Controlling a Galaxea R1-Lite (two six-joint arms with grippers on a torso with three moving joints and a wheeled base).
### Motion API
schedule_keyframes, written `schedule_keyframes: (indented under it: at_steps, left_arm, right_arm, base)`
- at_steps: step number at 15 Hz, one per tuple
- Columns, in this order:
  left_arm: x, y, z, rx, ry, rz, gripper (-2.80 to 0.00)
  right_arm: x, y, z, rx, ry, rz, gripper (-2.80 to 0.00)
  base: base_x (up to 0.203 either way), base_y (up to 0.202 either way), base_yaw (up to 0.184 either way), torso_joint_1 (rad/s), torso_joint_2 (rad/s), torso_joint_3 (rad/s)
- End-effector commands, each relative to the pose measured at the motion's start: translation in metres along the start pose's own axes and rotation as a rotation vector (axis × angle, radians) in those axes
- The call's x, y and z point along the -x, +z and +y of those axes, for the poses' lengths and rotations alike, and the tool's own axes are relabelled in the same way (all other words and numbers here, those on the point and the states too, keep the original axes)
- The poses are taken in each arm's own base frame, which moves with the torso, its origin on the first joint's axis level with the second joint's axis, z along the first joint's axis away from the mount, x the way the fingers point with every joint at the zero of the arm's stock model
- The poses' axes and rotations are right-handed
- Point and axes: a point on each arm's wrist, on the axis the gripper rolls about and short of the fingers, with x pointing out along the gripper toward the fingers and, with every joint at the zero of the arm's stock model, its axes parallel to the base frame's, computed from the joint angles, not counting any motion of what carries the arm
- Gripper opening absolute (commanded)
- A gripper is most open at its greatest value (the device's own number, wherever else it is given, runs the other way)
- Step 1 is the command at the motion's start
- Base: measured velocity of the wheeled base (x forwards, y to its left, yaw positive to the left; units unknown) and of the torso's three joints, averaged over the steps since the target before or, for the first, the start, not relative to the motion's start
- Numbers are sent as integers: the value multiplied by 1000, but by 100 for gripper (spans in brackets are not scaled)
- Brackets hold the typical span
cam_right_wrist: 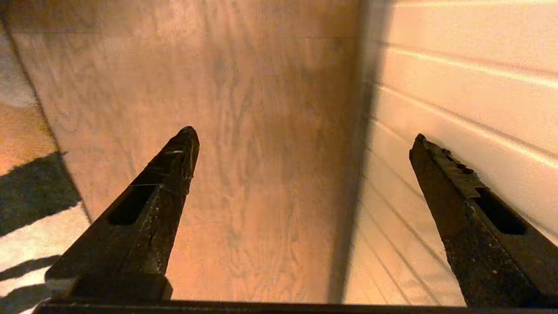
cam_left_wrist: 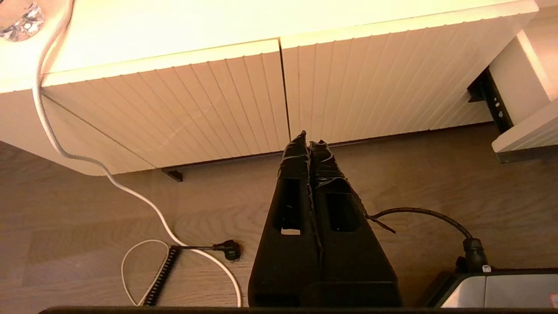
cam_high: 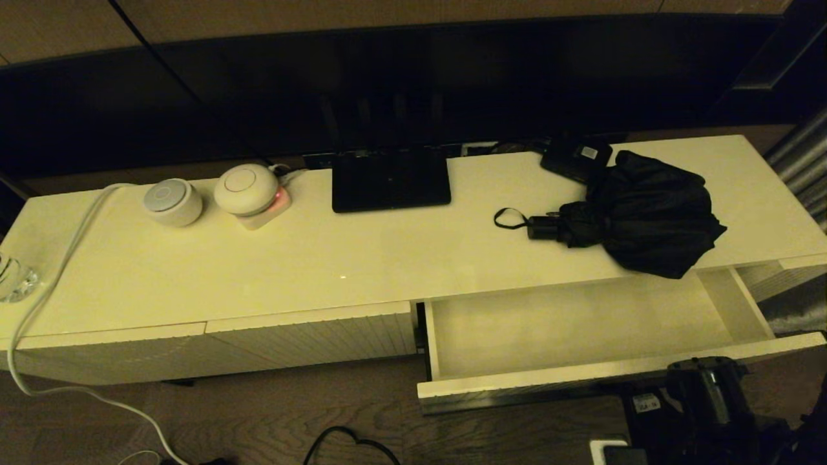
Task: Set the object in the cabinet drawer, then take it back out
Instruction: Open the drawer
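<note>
Black folding umbrella [cam_high: 646,213] lies on the cabinet top [cam_high: 362,258], right end, straight above and behind the open cabinet drawer [cam_high: 581,378]. Handle and thin wrist loop point toward the robot's left; loose bunched fabric spreads right, its front edge overhanging the drawer opening a bit. Small flat black box [cam_high: 576,158] w/ white label sits just behind it, touching or nearly so.

Handling, as a guess: light, fabric soft and floppy, will slump and slip if pinched alone; the short handle/shaft end is stiff, so that's the best hold. Loop too thin to trust. Not fragile.

Drawer is pulled out, inside bare, so the put-in step isn't done yet.

Right pincer [cam_right_wrist: 303,135]: released, fingers spread wide, low beside the ribbed drawer front over the wood floor [cam_right_wrist: 244,131], below and in front of the umbrella, well apart from it. Needs to come up and over the drawer.

Left pincer [cam_left_wrist: 309,141]: clenched on nothing, parked low before the closed ribbed fronts [cam_left_wrist: 218,100], far from the umbrella.
</note>
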Motion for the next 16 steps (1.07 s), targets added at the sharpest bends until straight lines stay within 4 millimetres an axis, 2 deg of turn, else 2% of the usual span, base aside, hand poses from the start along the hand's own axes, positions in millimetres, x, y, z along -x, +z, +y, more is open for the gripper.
schedule_keyframes:
  at_steps: [1, 6, 9, 11, 13, 16]
  left_arm:
    - [0, -1, 0, 0, 0, 4, -280]
    - [0, -1, 0, 0, 0, 4, -280]
    - [0, -1, 0, 1, 0, 4, -280]
    - [0, -1, 0, 0, 0, 4, -280]
    - [0, -1, 0, 0, 0, 4, -280]
    - [0, -1, 0, 0, 0, 4, -280]
  right_arm:
    - [30, 2, -13, 9, -105, -12, -280]
    - [107, 2, -15, -19, -197, 8, -280]
    - [165, 3, -7, -42, -132, 98, -280]
    - [207, 5, -9, -71, -132, 169, -280]
    - [226, 6, -6, -110, -184, 189, -280]
    - [238, 8, -12, -116, -245, 185, -280]
  base:
    - [0, 0, 0, 0, 0, 0]
    - [0, 0, 0, 0, 0, 0]
    - [0, 0, 0, 0, 0, 0]
    - [0, 0, 0, 0, 0, 0]
    - [0, 0, 0, 0, 0, 0]
    - [0, 0, 0, 0, 0, 0]
